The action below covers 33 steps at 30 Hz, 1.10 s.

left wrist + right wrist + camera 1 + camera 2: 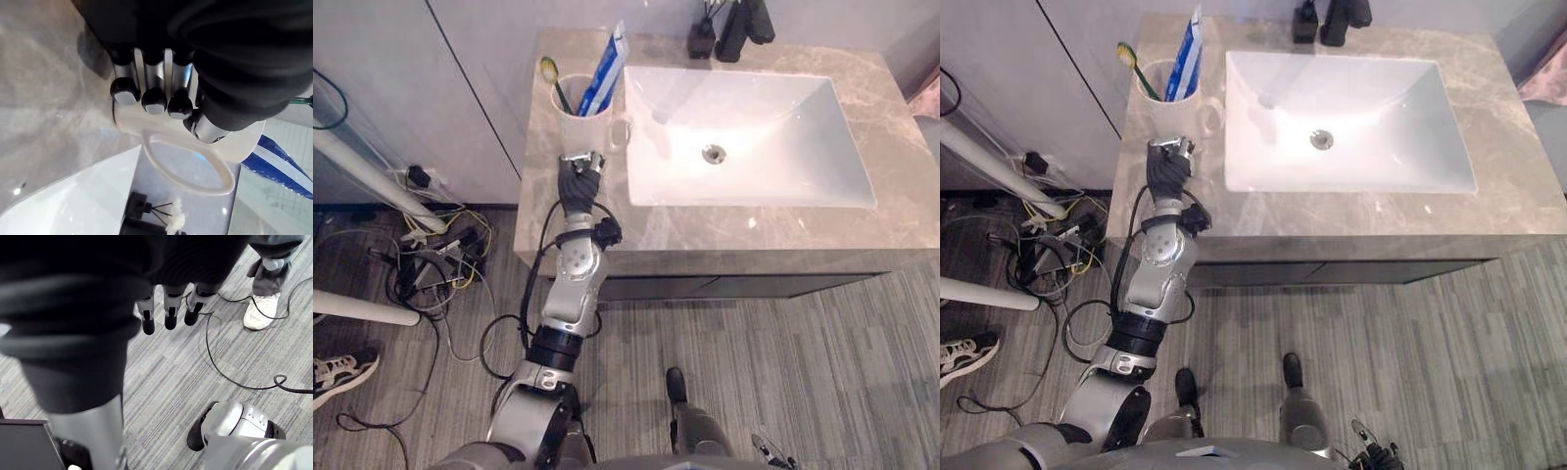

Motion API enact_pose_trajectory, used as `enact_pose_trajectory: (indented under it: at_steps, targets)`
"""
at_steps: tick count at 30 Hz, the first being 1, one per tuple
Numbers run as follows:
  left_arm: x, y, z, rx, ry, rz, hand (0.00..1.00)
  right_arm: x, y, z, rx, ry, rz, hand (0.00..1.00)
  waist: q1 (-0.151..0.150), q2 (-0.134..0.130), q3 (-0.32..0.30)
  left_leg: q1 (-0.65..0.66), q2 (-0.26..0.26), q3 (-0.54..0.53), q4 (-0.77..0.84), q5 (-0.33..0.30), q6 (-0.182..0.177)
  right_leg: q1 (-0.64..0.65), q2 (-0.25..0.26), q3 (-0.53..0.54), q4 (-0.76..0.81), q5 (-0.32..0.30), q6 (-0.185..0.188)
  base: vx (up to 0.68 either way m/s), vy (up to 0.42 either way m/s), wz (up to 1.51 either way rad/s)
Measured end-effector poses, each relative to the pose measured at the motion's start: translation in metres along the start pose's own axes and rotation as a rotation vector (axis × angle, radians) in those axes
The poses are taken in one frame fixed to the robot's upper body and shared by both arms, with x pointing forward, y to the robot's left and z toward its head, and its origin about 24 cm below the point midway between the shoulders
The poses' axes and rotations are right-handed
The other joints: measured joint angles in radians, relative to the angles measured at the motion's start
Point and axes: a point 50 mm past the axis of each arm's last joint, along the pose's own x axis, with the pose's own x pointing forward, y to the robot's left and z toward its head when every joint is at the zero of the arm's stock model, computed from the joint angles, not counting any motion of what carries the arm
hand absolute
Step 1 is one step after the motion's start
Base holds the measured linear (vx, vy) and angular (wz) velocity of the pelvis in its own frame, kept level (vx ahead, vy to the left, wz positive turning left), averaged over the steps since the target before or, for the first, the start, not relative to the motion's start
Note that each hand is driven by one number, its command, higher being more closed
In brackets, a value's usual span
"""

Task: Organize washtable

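Left hand [579, 181] on surface [754, 230], left of frame: fingers [155, 100] near straight, tips and thumb pressed on white mug [585, 122] wall, gripping nothing. Mug upper left, beside sink [744, 127], holds toothbrush [551, 73] and toothpaste [605, 69]. Right hand [169, 316] loose-fingered, holding nothing, over floor [195, 382].

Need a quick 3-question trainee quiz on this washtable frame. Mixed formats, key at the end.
1. True or false: the mug stands inside the sink.
2. The right hand hangs over: A) the sink B) the floor C) the mug.
3. Fill in: the toothbrush stands in the ____.
Key: 1 false; 2 B; 3 mug.
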Motion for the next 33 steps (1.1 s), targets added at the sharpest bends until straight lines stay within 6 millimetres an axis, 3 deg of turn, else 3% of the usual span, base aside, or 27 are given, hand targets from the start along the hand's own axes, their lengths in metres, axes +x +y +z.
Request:
enact_pose_trajectory:
  at_steps: [3,5,15,23,28,31,33]
  targets:
    - [0.006,-0.002,0.007,0.010,-0.032,0.005,1.00,0.000,0.006,0.006,-0.010,-0.028,0.025,0.00,-0.002,-0.005,0.007,-0.016,0.000,-0.002,0.000,0.001,-0.003,-0.016,0.000,0.000,0.003,0.001,0.000,-0.01,0.001,0.00]
    - [0.018,-0.006,0.023,0.008,-0.094,-0.001,1.00,-0.001,0.014,0.011,-0.022,-0.055,0.055,0.00,-0.002,-0.012,0.033,-0.032,0.000,-0.004,-0.008,0.011,-0.007,-0.036,0.001,0.001,0.001,0.010,0.001,-0.05,0.003,0.00]
    - [0.055,-0.007,0.067,0.034,-0.237,0.028,1.00,-0.001,0.019,0.008,-0.050,-0.044,0.076,0.00,-0.024,-0.044,0.072,-0.059,-0.001,0.001,-0.029,0.036,0.004,-0.070,0.004,0.006,-0.010,0.023,0.002,0.00,0.000,0.00]
    - [0.066,-0.006,0.075,0.040,-0.246,0.059,1.00,-0.001,0.018,0.006,-0.053,-0.035,0.073,0.00,-0.020,-0.051,0.085,-0.070,-0.001,0.006,-0.037,0.034,0.000,-0.088,0.005,0.018,-0.010,0.033,0.002,-0.03,0.005,-0.03]
    - [0.079,-0.006,0.093,0.036,-0.272,0.068,1.00,-0.001,0.019,0.006,-0.053,-0.036,0.081,0.00,-0.009,-0.059,0.115,-0.083,-0.004,0.019,-0.052,0.055,-0.007,-0.122,0.007,0.035,-0.010,0.041,0.014,-0.10,0.017,-0.09]
    - [0.095,-0.005,0.113,0.075,-0.314,0.084,1.00,-0.001,0.021,0.008,-0.053,-0.048,0.098,0.00,-0.013,-0.075,0.130,-0.098,-0.004,0.029,-0.053,0.070,-0.011,-0.146,0.010,0.053,-0.012,0.059,0.021,-0.11,0.013,-0.16]
    - [0.107,0.012,0.139,0.132,-0.385,0.124,1.00,-0.001,0.021,0.008,-0.053,-0.047,0.099,0.00,-0.034,-0.091,0.147,-0.108,-0.002,0.042,-0.061,0.073,-0.015,-0.167,0.010,0.062,-0.013,0.064,0.025,-0.10,0.010,-0.21]
